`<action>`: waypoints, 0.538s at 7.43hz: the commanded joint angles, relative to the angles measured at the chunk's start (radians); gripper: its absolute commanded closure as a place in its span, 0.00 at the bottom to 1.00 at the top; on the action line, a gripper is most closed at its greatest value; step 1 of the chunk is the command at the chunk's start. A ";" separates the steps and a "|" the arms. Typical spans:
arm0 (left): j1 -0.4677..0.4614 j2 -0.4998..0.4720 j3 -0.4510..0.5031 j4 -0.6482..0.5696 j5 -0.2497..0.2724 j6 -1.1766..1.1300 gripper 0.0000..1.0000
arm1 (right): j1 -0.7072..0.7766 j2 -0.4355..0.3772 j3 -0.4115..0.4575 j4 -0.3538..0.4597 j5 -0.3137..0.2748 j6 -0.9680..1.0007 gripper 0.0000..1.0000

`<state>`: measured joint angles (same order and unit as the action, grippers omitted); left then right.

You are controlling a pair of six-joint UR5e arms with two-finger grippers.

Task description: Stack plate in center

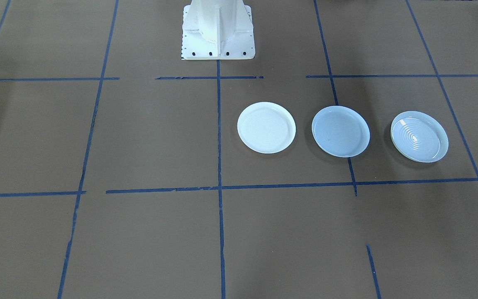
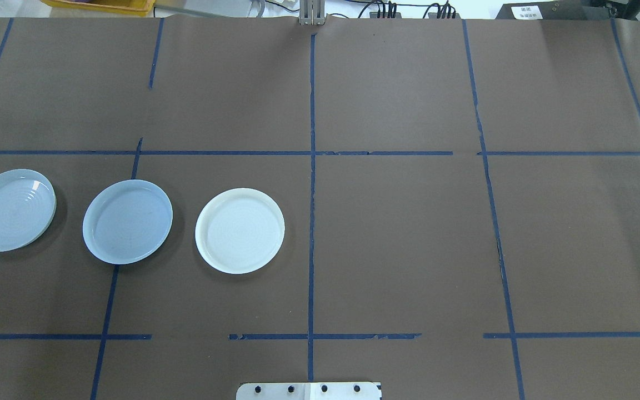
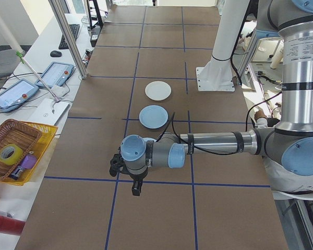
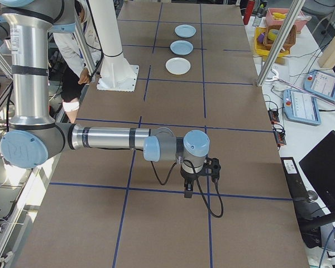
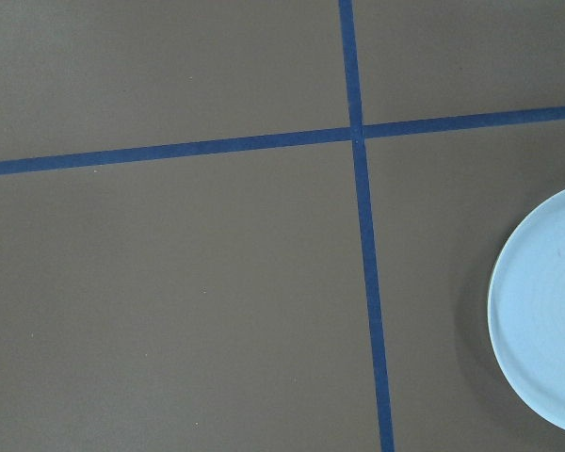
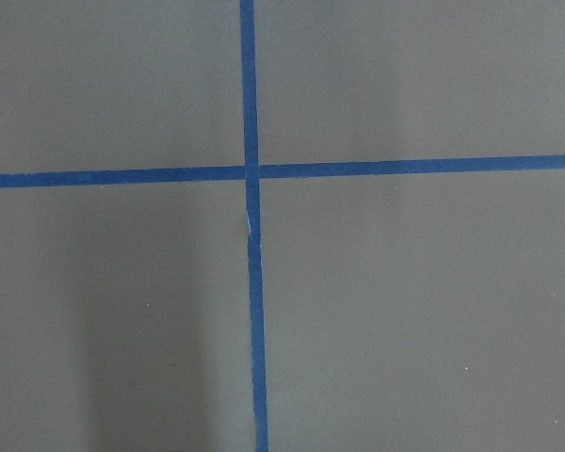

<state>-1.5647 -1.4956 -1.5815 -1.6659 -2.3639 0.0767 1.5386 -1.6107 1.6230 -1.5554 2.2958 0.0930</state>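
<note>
On table (image 2: 398,233) | blue-grey plate (image 2: 128,221) between white plate (image 2: 240,230), ringed plate (image 2: 10,210)

Table surface: brown paper covering (image 2: 398,233) marked into squares by blue tape lines (image 2: 311,222).
Side bench: white worktop (image 3: 36,67) alongside the table, bearing two teach pendants with lit screens (image 3: 13,94) and a yellow tray holding a woven wicker basket (image 3: 13,148).
Frame: slanted aluminium posts (image 3: 70,39) rising from the table edge.
Far edge: black cables (image 2: 403,8) beyond the paper.
Light: even, soft shadows.
</note>
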 commanded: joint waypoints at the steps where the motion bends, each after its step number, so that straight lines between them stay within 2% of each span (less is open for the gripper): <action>1: 0.000 -0.005 -0.009 -0.005 -0.001 0.005 0.00 | 0.000 0.000 0.000 0.000 -0.001 -0.001 0.00; 3: 0.000 -0.008 -0.012 -0.006 -0.001 0.006 0.00 | 0.000 0.000 0.000 0.000 -0.001 0.001 0.00; 4: 0.002 -0.014 -0.017 -0.047 -0.003 0.009 0.00 | 0.000 0.000 0.000 0.000 -0.001 0.001 0.00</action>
<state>-1.5643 -1.5037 -1.5919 -1.6806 -2.3653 0.0824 1.5386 -1.6107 1.6230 -1.5555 2.2953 0.0930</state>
